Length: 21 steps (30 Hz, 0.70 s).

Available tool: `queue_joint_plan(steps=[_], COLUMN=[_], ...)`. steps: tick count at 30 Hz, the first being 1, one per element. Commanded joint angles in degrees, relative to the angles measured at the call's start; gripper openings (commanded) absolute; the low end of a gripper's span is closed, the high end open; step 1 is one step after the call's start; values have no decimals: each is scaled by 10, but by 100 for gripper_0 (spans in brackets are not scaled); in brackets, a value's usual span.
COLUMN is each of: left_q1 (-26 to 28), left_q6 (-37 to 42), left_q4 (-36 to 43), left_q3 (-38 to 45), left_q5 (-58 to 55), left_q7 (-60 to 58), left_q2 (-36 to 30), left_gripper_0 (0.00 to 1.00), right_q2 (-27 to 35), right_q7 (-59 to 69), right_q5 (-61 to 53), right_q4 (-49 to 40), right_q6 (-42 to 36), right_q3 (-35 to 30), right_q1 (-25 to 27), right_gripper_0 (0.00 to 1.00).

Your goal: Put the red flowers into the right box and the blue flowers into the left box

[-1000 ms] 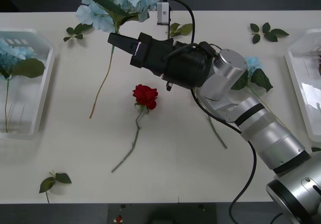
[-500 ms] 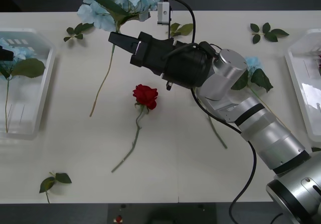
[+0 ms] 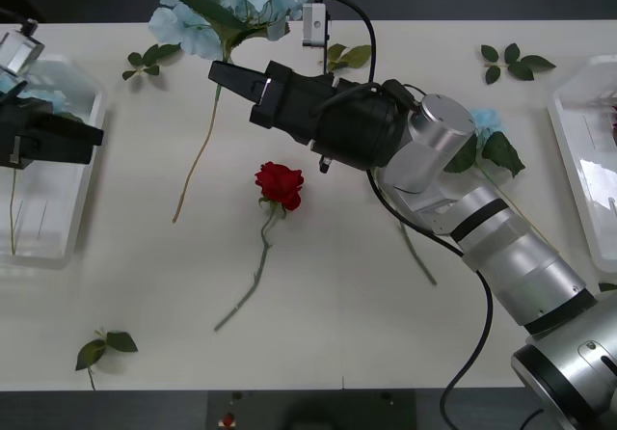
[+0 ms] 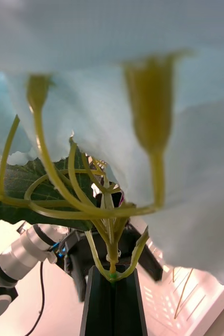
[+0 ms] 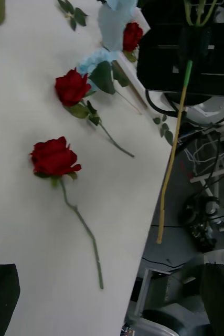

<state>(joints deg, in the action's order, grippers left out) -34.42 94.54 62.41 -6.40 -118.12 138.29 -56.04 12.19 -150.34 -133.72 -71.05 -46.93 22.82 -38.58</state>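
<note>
Front view: right gripper, upper centre, jaws pinching a blue flower just below its head; stem hangs toward lower left. Left box lies far left, under the left gripper.
Right wrist view: stem fork sits between pressed fingers.
Left wrist view: left jaws spread; red roses on the worktop.

White desk carries a red rose at centre, loose leaf sprigs near its edges, and a white tray at either end.
</note>
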Motion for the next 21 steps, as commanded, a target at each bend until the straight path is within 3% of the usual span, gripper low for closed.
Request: queue_joint_plan(steps=[1,12,21], left_q1=[-14,-19,-19], left_q6=[14,3,-1], left_q4=[25,41,46], left_q3=[12,-11,-20], left_q5=[-5,-4,-4], left_q7=[23,25,24], left_q2=[37,131,158], left_gripper_0=[100,100,100], right_q2=[-24,-30,-30], right_q7=[-25,-36,-40], right_q5=[0,0,0], right_q4=[-24,-25,-25], right_q6=[1,2,1], right_q3=[-11,-12,-12], right_q1=[-3,8,10], right_gripper_0=[0,0,0])
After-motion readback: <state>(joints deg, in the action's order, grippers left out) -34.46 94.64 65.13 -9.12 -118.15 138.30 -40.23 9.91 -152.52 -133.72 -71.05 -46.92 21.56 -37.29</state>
